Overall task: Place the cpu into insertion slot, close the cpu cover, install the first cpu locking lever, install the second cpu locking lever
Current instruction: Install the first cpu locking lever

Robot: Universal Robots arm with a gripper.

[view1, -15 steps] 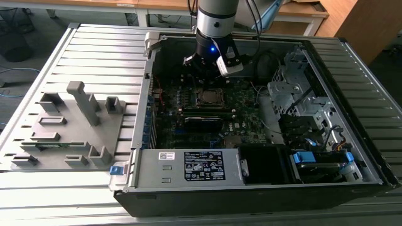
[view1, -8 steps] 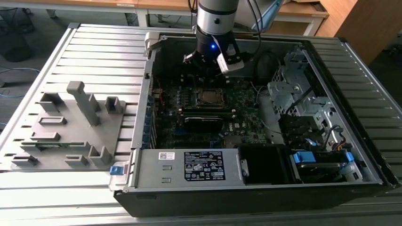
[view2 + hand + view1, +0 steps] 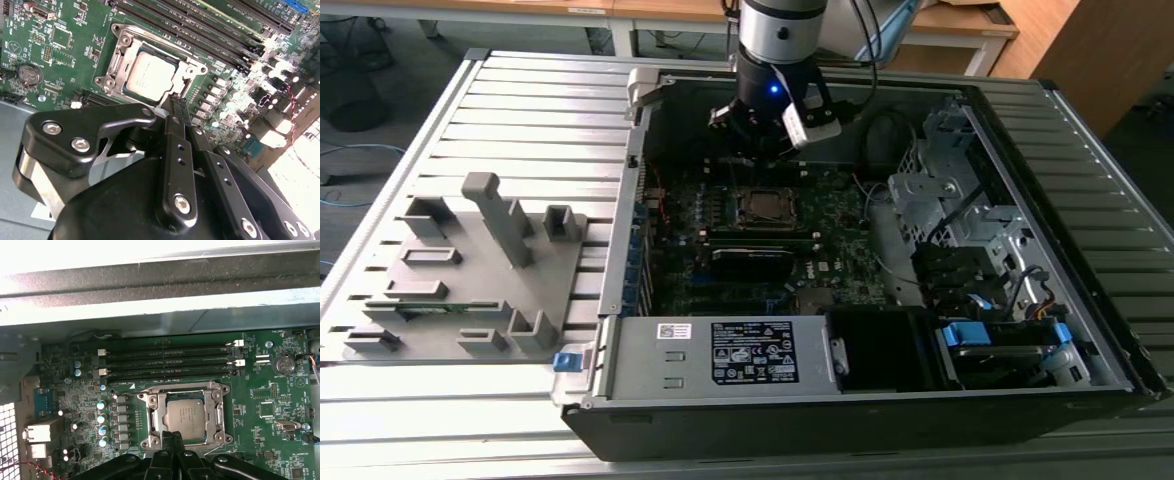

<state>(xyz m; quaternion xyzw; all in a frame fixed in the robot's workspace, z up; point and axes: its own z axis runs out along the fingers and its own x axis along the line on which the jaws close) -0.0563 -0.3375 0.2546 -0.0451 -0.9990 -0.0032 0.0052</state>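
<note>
The cpu (image 3: 185, 416) (image 3: 149, 75), a flat square chip with a dull silver top, lies in the insertion slot (image 3: 221, 390) (image 3: 121, 31) on the green circuit board. The cpu cover (image 3: 156, 412) (image 3: 171, 58), a thin silver frame, lies flat around the chip. My gripper (image 3: 172, 437) (image 3: 179, 107) (image 3: 767, 140) is shut with nothing between its thin black fingers, the tips just over the socket's edge. In the exterior view the arm hangs just behind the socket (image 3: 767, 205). How the locking levers stand I cannot tell.
The board sits inside an open computer case (image 3: 1067, 130) on a slatted metal table. Long black memory slots (image 3: 165, 362) run beside the socket, with silver capacitors (image 3: 101, 417) and a coin battery (image 3: 285, 363) nearby. A grey fixture (image 3: 467, 260) stands at the exterior view's left.
</note>
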